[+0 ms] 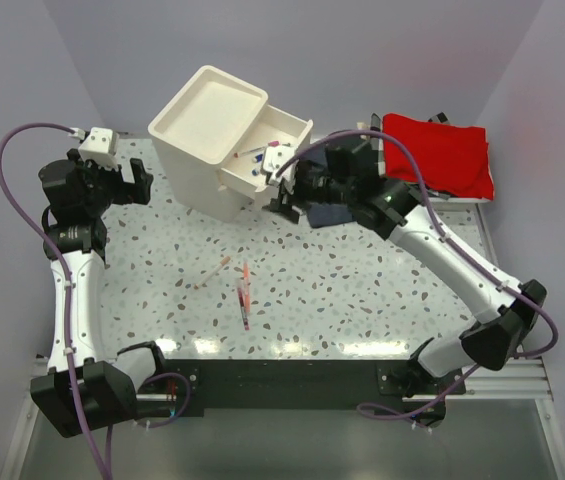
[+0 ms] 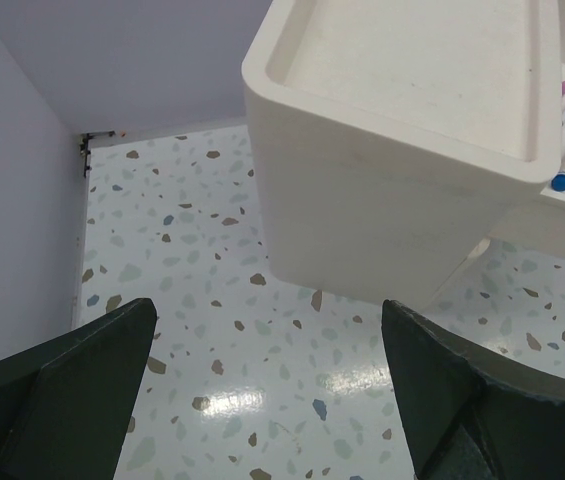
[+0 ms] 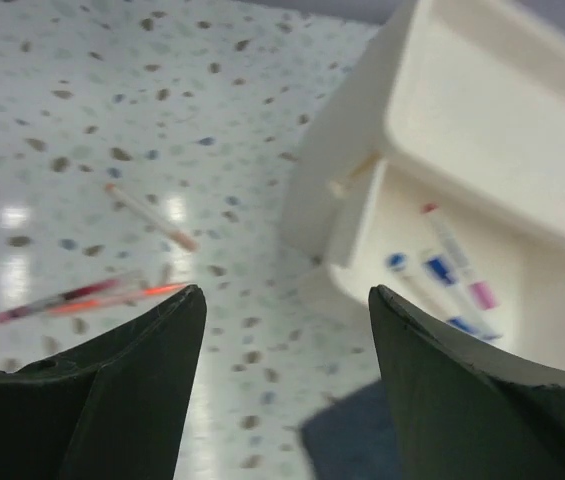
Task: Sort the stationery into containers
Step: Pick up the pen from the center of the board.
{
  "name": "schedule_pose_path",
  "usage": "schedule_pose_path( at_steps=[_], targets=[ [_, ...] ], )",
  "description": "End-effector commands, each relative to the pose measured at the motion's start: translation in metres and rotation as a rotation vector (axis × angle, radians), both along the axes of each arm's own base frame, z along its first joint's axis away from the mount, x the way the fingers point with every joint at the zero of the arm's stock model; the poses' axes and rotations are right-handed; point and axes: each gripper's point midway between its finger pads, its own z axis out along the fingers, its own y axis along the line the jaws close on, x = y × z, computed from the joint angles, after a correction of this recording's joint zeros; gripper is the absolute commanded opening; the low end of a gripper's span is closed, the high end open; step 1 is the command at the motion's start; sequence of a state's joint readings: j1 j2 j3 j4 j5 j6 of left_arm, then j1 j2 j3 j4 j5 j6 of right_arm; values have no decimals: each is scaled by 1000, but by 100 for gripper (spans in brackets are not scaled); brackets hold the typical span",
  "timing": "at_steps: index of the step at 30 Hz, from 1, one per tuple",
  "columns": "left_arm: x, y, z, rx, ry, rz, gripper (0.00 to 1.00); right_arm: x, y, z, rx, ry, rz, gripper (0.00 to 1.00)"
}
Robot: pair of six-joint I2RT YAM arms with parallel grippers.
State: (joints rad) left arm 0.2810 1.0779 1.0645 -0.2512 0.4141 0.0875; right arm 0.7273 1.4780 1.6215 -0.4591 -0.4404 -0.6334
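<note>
The left arm [image 1: 67, 290] and right arm [image 1: 452, 262] have white link shells, black joints and black bases; a purple cable [image 1: 32, 127] loops along each. Pincer fingers [image 2: 462, 400] are dark wedges.

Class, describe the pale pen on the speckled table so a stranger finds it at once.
Start at the cream drawer unit at the back of the speckled table. In front of it lie thin pens: the pale pen is leftmost, slanted and alone, while the red pens lie bunched.
</note>
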Motion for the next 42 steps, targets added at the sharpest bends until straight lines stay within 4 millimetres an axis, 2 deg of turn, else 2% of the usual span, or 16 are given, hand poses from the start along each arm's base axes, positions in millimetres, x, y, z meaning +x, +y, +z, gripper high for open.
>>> schedule_pose_path(
  at_steps=[1,2,4,5,7,8,9,10,13,14,18,25,36,42],
  targets=[
    [0,4,8,3,-31,23,100,-38,7,-102,-3,566,-306,69],
    [0,5,6,4,-26,27,100,-49,16,-116,23,648,-377,70],
    [-1,6,4,9,-22,34,100,-45,19,-137,24,684,-510,65],
    [-2,6,4,9,-20,34,100,-52,27,-146,33,737,-556,64],
    [-3,6,2,13,-12,35,100,-50,34,-174,-7,742,-639,64],
    [-3,7,2,16,-11,36,100,-53,41,-180,-2,752,-659,65],
    [-4,8,2,19,-9,40,100,-50,43,-188,-3,753,-694,65],
    [-4,8,1,20,-5,41,100,-44,43,-206,-27,757,-742,66],
    [-6,8,1,31,1,41,100,-32,48,-222,-35,754,-823,67],
    [-7,7,2,34,1,38,100,-28,52,-235,-51,772,-852,66],
    [-9,9,0,52,7,41,100,-20,64,-260,-70,759,-906,66],
    [-11,6,-2,53,12,41,100,-24,83,-286,-109,775,-905,63],
    [-11,3,0,74,6,43,100,-41,75,-327,-211,790,-938,57],
    [-9,4,-2,74,9,44,100,-46,72,-350,-267,778,-941,50]
  ],
)
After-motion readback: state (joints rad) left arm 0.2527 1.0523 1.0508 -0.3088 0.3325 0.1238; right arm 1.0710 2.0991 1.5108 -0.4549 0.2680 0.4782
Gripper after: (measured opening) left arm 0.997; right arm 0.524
